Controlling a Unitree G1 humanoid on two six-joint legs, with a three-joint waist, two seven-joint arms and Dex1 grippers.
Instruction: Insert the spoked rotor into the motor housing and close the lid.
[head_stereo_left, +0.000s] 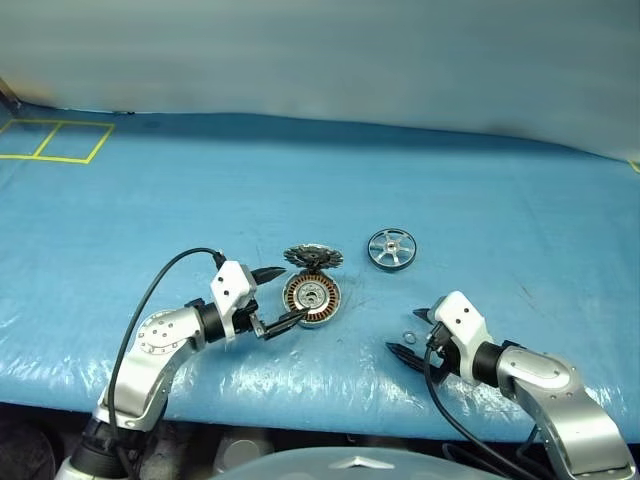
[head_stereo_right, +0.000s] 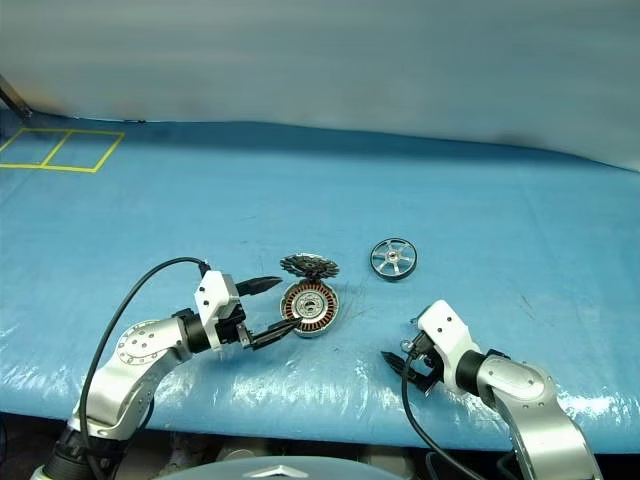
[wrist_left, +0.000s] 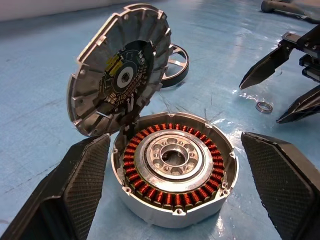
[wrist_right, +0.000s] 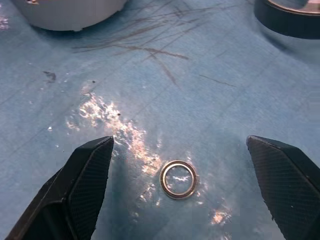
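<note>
Right gripper (head_stereo_left: 413, 333) sits closest to the head camera, jaws wide apart and empty, pointing down at a small metal ring (wrist_right: 178, 179) lying loose on the blue desk (head_stereo_left: 480, 200). Left gripper (head_stereo_left: 278, 297) is also spread wide, holding nothing, its fingers either side of the motor housing (head_stereo_left: 312, 299); can't tell if they touch the rim. Housing is empty, copper windings exposed. Lid (head_stereo_left: 313, 257) stands tilted up on its hinge at the far side, segmented face toward the housing. Spoked rotor (head_stereo_left: 390, 249) lies flat on the desk, just beyond and to the right of the housing, untouched.

Risks as I see them:
- Right gripper is aimed at the ring, not the rotor; it could grab the wrong part.
- Thin rotor rim flat on slick sheeting may skate away under a pinch.
- Propped lid could drop shut if the housing gets nudged, blocking insertion.
- Housing may slide unless the left gripper braces it.
</note>
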